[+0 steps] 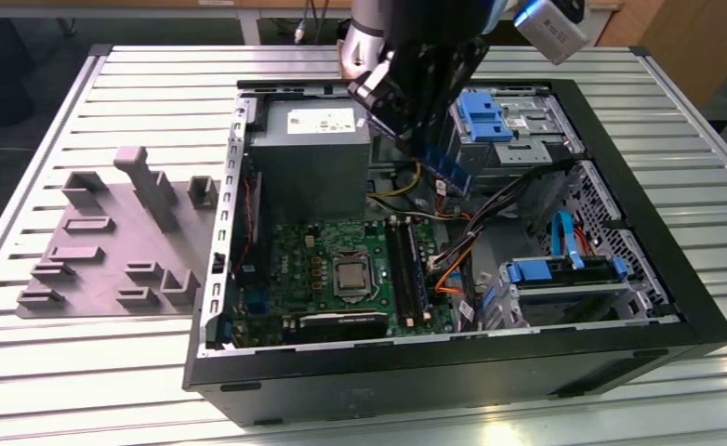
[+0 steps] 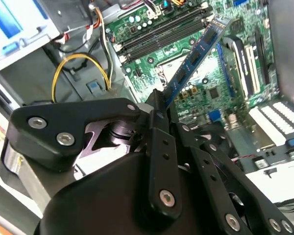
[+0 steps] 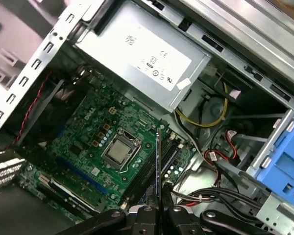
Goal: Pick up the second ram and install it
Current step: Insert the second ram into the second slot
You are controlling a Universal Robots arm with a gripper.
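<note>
Slatted metal tabletop [image 1: 66, 372] carried an open computer case [image 1: 463, 372], lying on its side with its green motherboard [image 1: 326, 269] facing up. Held above that board was the second ram [image 2: 193, 61], a dark blue stick with small chips, clamped by one end between the fingers [image 2: 159, 115] of the gripper [image 2: 161, 110], which were pressed together on it. In the first wrist view the second ram [image 3: 157, 161] appeared edge-on as a thin line rising from the gripper [image 3: 157, 208], hanging over the long black slots [image 3: 154, 169] beside the processor socket [image 3: 118, 151] and not seated in any of them. In the exterior view the gripper [image 1: 411, 138] hovered above the case near the grey power supply [image 1: 308, 139], with the stick [image 1: 451, 167] angled down toward the wiring. Blue drive brackets [image 1: 482, 116] sat just beside the arm, toward the exterior view's right. On the exterior view's left, right beside the case, lay a grey fixture plate [image 1: 110, 251] with upright blocks.
</note>
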